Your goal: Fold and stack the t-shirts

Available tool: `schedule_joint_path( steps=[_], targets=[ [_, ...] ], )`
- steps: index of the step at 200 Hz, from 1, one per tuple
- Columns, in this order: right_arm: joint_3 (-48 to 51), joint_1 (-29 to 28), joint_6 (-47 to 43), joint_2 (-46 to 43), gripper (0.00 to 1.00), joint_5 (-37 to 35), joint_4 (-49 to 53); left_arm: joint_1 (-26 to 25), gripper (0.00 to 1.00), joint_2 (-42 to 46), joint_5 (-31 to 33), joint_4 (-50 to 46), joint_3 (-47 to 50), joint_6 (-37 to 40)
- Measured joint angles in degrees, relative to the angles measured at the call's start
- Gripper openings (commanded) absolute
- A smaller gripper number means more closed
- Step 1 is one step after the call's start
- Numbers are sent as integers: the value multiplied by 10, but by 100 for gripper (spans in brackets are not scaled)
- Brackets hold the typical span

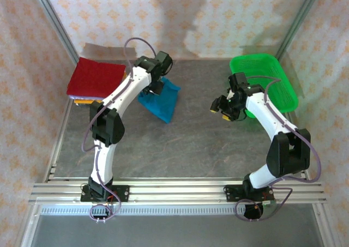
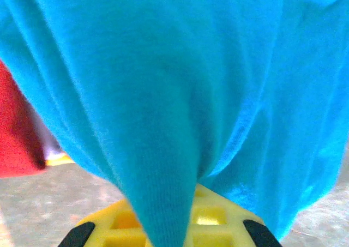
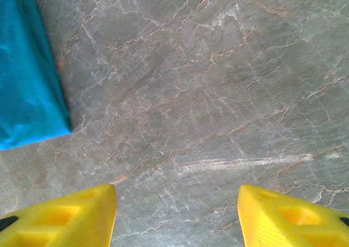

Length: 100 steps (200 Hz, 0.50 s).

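Left fingers (image 2: 218, 228) clenched on a pinch of the teal shirt (image 1: 162, 102), which hangs above the bench (image 1: 191, 143) beside the folded red shirt (image 1: 95, 78); right fingers (image 3: 71, 217) parted, empty.
Shirt judged light, limp and not slippery (it drapes in soft folds); one pinch bunches it, so hold is better taken at two shoulder or hem corners to spread it flat.

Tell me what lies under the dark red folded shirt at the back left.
Under the near edge of the dark red shirt, an orange and yellow strip of folded cloth peeks out. The rest is covered, so how many pieces lie beneath cannot be told.
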<state>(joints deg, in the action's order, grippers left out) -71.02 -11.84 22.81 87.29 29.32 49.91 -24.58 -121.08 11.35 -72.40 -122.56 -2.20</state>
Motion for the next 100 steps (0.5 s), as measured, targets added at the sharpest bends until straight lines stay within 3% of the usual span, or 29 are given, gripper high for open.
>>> schedule_joint_path(
  steps=[55, 100],
  targets=[
    [-8, 0, -18, -1, 60, 24, 33, 61, 0, -32, 52, -60, -146, 110],
    [-19, 0, -26, -1, 60, 28, 47, 89, 0, -27, 56, -65, -180, 159]
  ],
)
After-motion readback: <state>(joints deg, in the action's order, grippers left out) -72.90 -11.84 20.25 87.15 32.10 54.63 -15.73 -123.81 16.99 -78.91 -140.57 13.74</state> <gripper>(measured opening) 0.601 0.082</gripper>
